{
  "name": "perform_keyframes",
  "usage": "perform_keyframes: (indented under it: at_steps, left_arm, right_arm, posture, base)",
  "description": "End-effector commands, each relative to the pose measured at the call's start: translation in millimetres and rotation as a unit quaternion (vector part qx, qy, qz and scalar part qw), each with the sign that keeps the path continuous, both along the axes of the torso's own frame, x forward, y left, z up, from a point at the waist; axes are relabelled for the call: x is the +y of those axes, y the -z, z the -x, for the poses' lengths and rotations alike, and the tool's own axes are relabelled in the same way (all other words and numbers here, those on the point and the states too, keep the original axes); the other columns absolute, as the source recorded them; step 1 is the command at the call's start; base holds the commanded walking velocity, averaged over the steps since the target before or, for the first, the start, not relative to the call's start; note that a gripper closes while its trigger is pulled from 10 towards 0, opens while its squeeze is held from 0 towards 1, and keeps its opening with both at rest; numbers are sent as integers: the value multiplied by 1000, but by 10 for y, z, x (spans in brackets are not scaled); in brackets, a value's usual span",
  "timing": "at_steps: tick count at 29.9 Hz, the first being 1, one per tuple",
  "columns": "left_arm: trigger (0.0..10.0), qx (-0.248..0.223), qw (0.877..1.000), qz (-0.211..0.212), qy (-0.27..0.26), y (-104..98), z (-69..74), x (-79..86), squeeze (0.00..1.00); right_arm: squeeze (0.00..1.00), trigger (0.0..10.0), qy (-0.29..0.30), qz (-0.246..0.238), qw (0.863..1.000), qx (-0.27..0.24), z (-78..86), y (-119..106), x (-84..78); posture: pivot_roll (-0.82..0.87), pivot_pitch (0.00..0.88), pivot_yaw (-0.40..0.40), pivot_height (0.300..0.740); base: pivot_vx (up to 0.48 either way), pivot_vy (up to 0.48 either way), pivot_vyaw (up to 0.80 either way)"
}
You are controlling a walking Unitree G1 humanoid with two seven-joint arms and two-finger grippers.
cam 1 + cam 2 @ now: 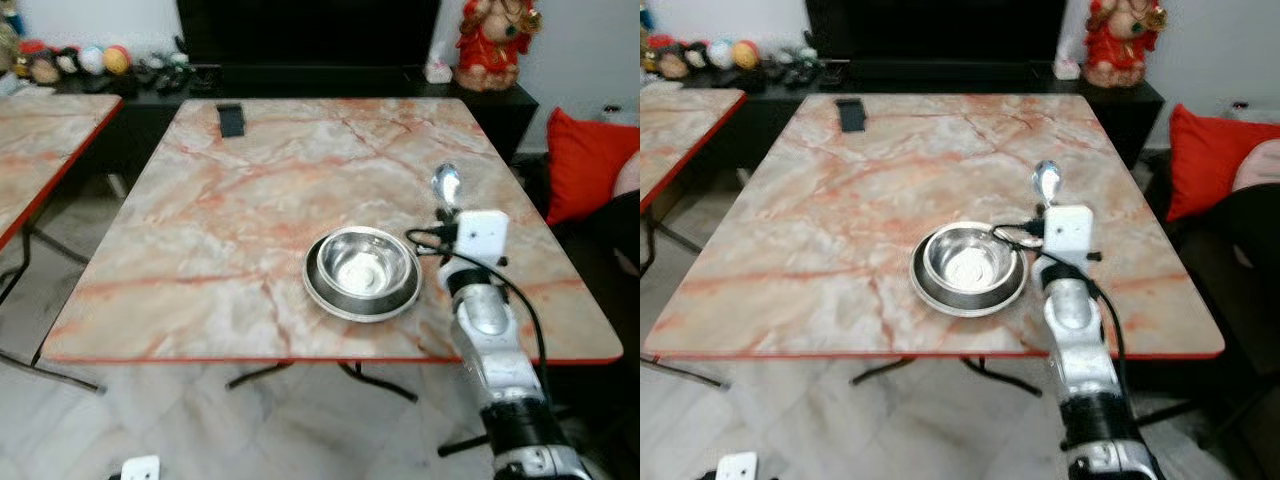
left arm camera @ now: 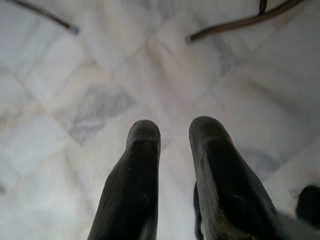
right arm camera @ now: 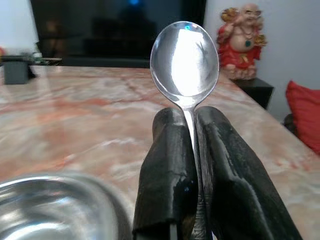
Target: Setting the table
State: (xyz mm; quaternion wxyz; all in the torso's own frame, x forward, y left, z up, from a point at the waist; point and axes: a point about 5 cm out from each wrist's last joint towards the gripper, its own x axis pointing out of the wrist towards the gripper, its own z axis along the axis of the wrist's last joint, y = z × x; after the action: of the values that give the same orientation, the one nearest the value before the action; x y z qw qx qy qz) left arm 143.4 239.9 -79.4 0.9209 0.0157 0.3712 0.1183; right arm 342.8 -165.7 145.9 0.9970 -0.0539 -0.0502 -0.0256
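Right gripper (image 3: 192, 150) pinches the spoon (image 3: 185, 60) upright beside the bowl (image 1: 363, 268), near the tabletop's (image 1: 220, 230) front-right edge. Held at the neck, the spoon could pivot. Left gripper (image 2: 175, 165), slightly spread, hangs idle.

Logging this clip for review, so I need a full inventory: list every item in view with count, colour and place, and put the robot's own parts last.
Table: one, pink-orange marble top, red edge, centre.
Second table: one, same finish, far left.
Bowl: one, steel, on the plate near the table's front edge.
Plate: one, steel, under the bowl.
Spoon: one, steel, held upright in the right gripper, right of the bowl.
Small box: one, black, far left part of the table.
Figurine: one, red and gold, on the dark cabinet behind.
Cushion: one, red, right.
Balls: several, mixed colours, cabinet's left end.
Right gripper: black fingers, shut on the spoon.
Left gripper: black fingers, apart, over the pale tiled floor.
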Motion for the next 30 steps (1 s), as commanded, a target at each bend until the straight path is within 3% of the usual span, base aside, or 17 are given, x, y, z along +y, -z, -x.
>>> perform_keyframes:
  at_steps: [1,6,17,24,30]
  left_arm:
    - [10000,8,1000,6,1,28,20,-52,0]
    - [10000,7,1000,5,2,25,14,-52,0]
    - [10000,4,1000,11,7,21,-16,-84,0]
    - [10000,16,1000,12,12,53,48,-105,0]
    - [10000,17,1000,16,13,55,39,-116,0]
  right_arm:
    - [0,10000,7,-2,1000,-6,-12,-48,-52]
    - [0,10000,8,-2,1000,-6,-12,-50,-48]
    - [0,10000,28,12,999,14,-19,-52,-135]
    - [0,10000,44,43,993,96,16,103,-252]
    - [0,10000,43,24,985,164,33,258,-313]
  posture:
    - [27,0,5,740]
    - [23,0,8,740]
    - [6,0,11,740]
    - [-3,0,12,740]
    - [-3,0,11,740]
  base:
    - [270,0,0]
    - [268,0,0]
    - [0,0,0]
    - [0,0,0]
    - [0,0,0]
